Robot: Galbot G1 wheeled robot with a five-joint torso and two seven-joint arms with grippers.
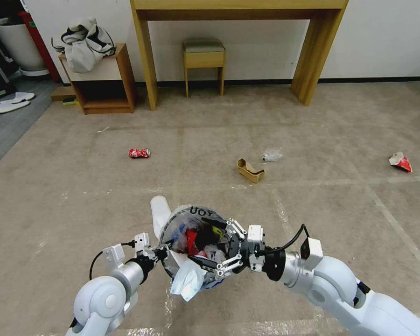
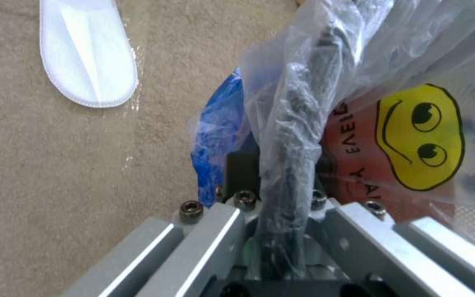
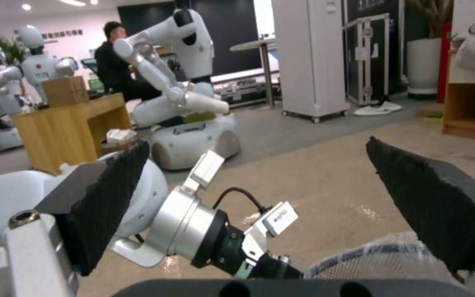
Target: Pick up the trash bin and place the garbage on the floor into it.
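Observation:
The trash bin (image 1: 191,219), with a clear lettered bag liner, hangs low in front of me with litter inside. My left gripper (image 1: 161,252) is shut on its bagged rim (image 2: 284,136). My right gripper (image 1: 200,240) is open just over the bin's mouth, its pads (image 3: 111,206) wide apart and holding nothing. A blue face mask (image 1: 186,280) droops over the near rim. A white slipper (image 1: 159,212) lies on the floor (image 1: 79,196) beside the bin. Farther off lie a red soda can (image 1: 139,152), a cardboard scrap (image 1: 250,170), a clear plastic wad (image 1: 272,154) and a red foil wrapper (image 1: 401,162).
A wooden console table (image 1: 312,51) with a small stool (image 1: 204,56) under it stands against the far wall. A low shelf (image 1: 102,79) holding a bag is at the far left, beside a white planter pot (image 1: 16,44) and a slipper pair (image 1: 13,101) on grey flooring.

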